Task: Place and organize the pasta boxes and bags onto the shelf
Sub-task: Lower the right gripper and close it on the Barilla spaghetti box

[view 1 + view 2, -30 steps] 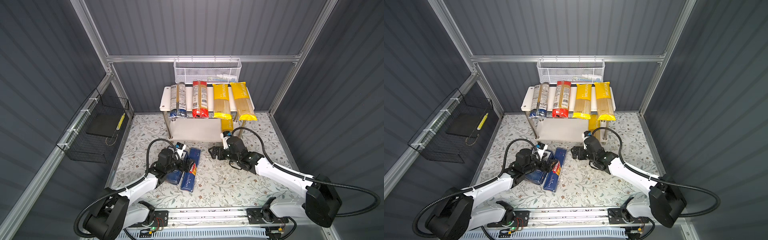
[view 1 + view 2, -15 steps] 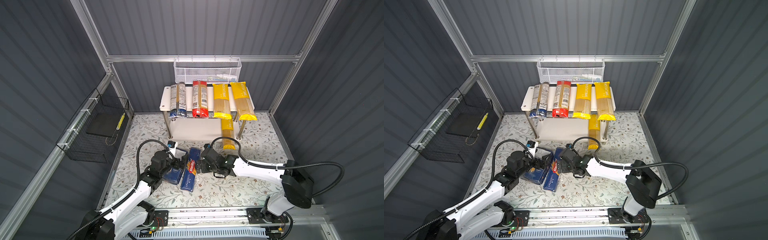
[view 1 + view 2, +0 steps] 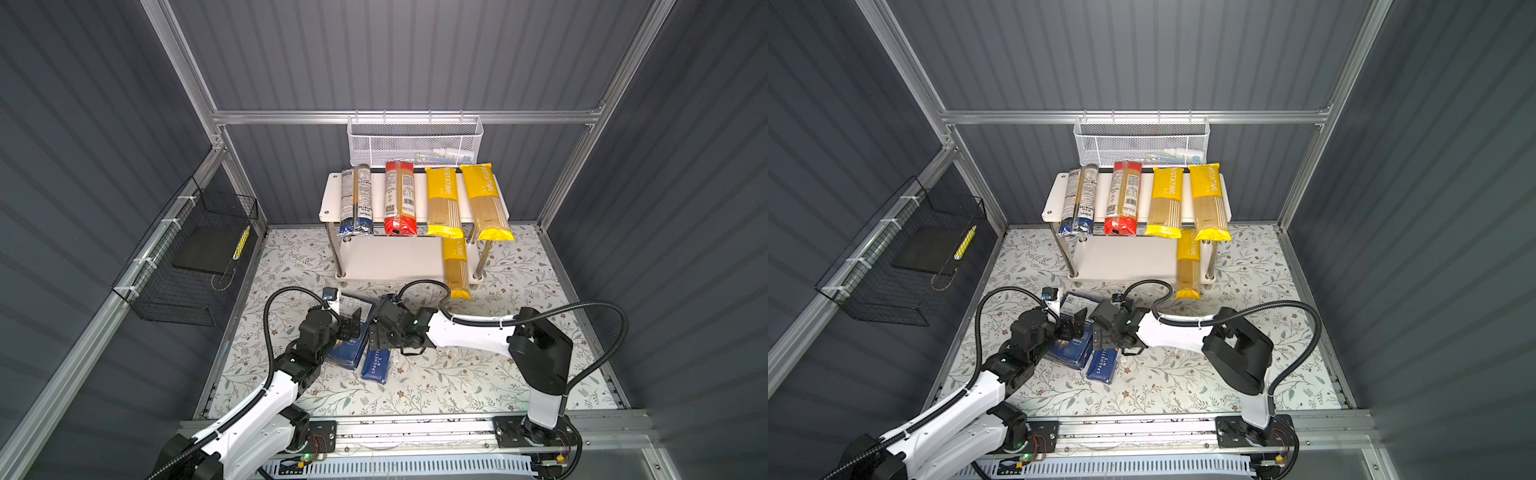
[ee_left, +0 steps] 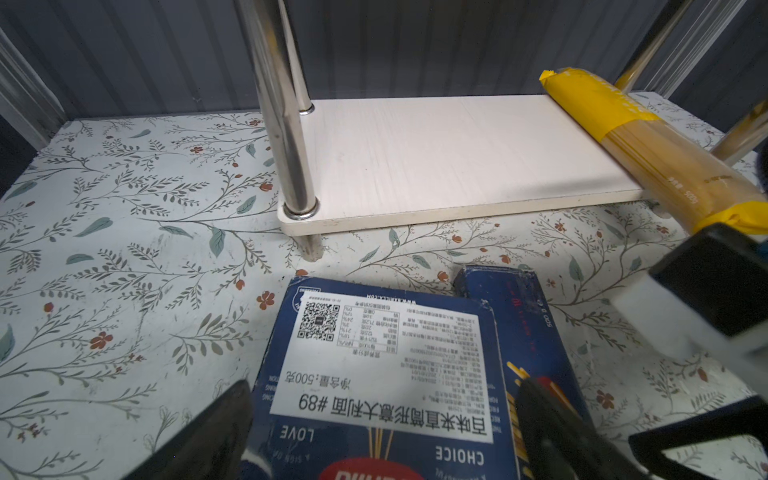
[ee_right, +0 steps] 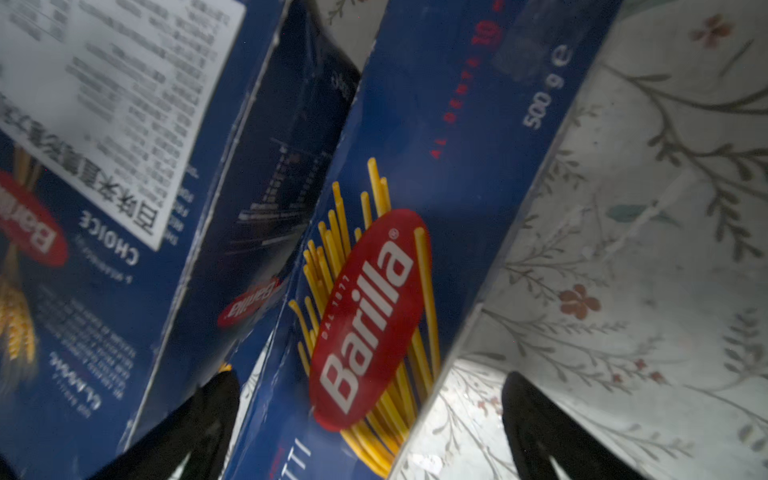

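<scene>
Your right gripper (image 5: 374, 419) stands fully open and holds nothing; its jaws straddle the slim box (image 5: 386, 174) across its width. The box lies on the mat (image 3: 457, 374) before the shelf (image 3: 390, 259), long axis pointing toward the shelf, alongside the wide box (image 4: 386, 361). The left gripper (image 4: 382, 449), also open and empty, hovers over the wide box. The right arm is nearer; close it across the short axis.

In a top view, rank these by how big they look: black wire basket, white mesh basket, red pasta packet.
Largest to smallest:
1. black wire basket
2. white mesh basket
3. red pasta packet
</scene>
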Motion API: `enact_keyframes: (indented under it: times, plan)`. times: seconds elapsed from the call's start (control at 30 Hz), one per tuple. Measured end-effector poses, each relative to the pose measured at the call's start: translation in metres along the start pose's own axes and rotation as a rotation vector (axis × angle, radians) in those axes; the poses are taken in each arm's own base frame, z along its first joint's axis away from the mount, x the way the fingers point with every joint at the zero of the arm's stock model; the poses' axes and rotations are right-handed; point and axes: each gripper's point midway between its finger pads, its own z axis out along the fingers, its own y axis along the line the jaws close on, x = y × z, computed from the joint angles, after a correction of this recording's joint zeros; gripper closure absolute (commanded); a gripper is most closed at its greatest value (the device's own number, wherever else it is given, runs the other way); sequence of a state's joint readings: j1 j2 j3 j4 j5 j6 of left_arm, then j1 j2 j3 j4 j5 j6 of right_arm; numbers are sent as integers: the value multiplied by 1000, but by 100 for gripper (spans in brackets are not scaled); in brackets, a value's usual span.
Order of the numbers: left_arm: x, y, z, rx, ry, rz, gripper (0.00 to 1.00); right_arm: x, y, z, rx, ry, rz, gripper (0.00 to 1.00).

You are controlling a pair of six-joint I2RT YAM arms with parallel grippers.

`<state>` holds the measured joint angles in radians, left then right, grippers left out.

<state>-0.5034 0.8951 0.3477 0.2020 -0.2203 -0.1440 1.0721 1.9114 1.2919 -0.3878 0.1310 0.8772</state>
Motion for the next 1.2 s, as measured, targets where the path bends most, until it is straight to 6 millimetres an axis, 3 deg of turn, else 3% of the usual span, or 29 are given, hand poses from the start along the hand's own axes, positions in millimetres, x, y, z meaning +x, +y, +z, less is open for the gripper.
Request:
enact_keyframes:
  times: [0.17,0.6,0.97,1.2]
  plan:
    - [4,0,2,1,15,3,1,13,-8,12,42,48,16,1]
    - [14,-5,8,23,54,6,1,19,-18,13,53,69,73,1]
    - [14,-6,7,31,52,6,1,28,-60,-7,85,89,125,1]
    - [14,-6,7,31,53,6,1,32,-68,-26,81,83,-18,1]
